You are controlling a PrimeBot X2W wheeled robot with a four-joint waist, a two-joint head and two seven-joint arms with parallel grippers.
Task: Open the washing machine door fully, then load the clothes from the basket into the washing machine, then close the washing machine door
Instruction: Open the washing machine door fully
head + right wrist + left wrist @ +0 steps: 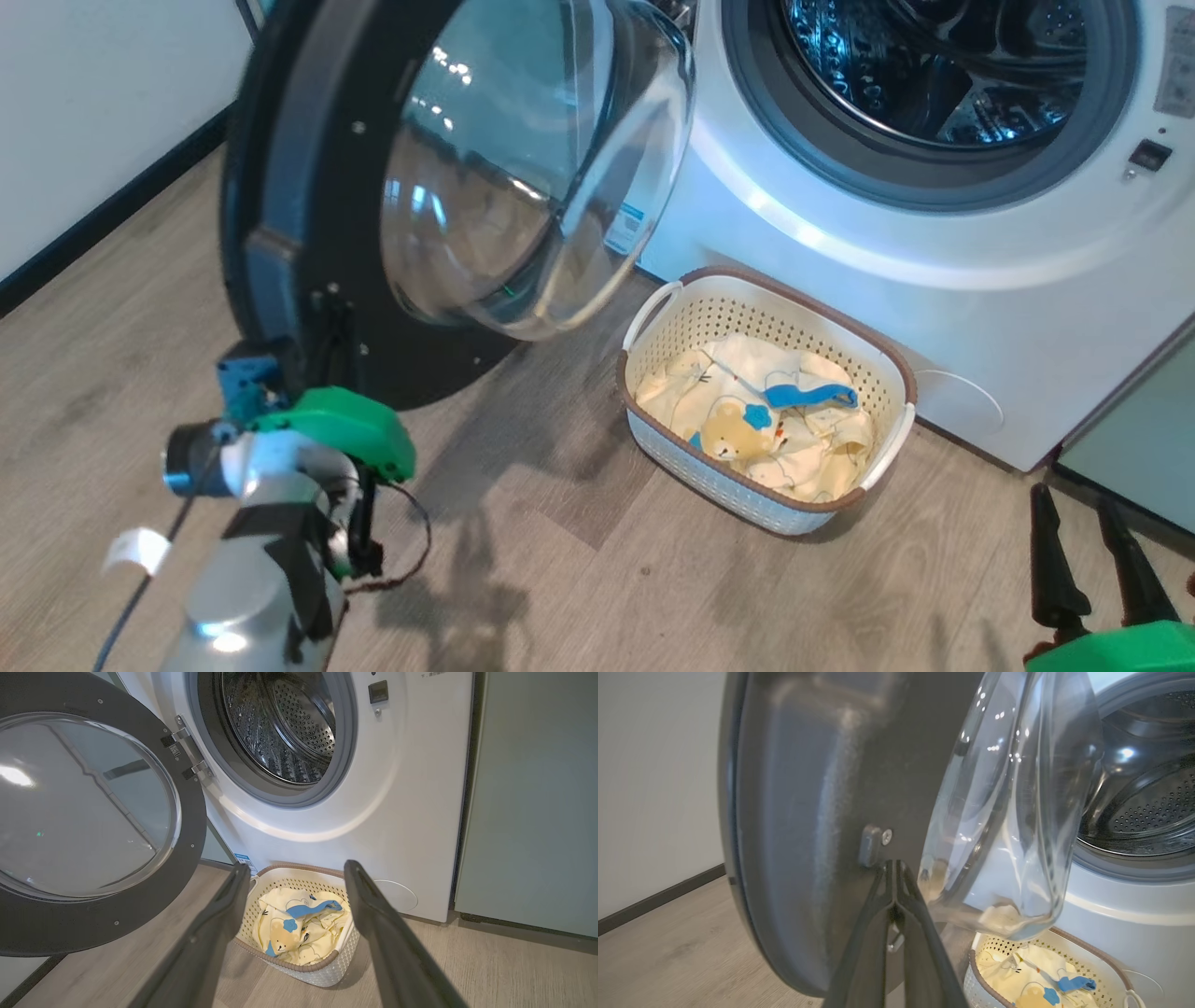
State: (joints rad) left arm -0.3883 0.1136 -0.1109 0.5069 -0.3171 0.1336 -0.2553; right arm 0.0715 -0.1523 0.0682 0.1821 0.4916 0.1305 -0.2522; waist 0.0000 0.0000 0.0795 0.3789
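The washing machine door (pixel 280 187) stands swung open to the left, its glass bowl (pixel 523 168) bulging toward the washing machine (pixel 840 280). The steel drum (pixel 934 65) is exposed. My left gripper (pixel 334 322) is shut, its joined tips (pixel 894 864) resting against the door's dark inner face beside a small grey latch piece (pixel 871 844), holding nothing. The basket (pixel 738 490) sits on the floor before the machine and holds the clothes (pixel 766 420), pale yellow with a bear print and blue trim. My right gripper (pixel 1074 499) hangs open at the lower right, its fingers framing the basket (pixel 322 970) from a distance.
A pale green cabinet (pixel 1139 448) stands right of the machine. A white wall with a dark skirting (pixel 93 215) runs along the left. Wooden floor (pixel 560 579) lies open between my arms and the basket. A thin cable (pixel 411 551) loops off my left wrist.
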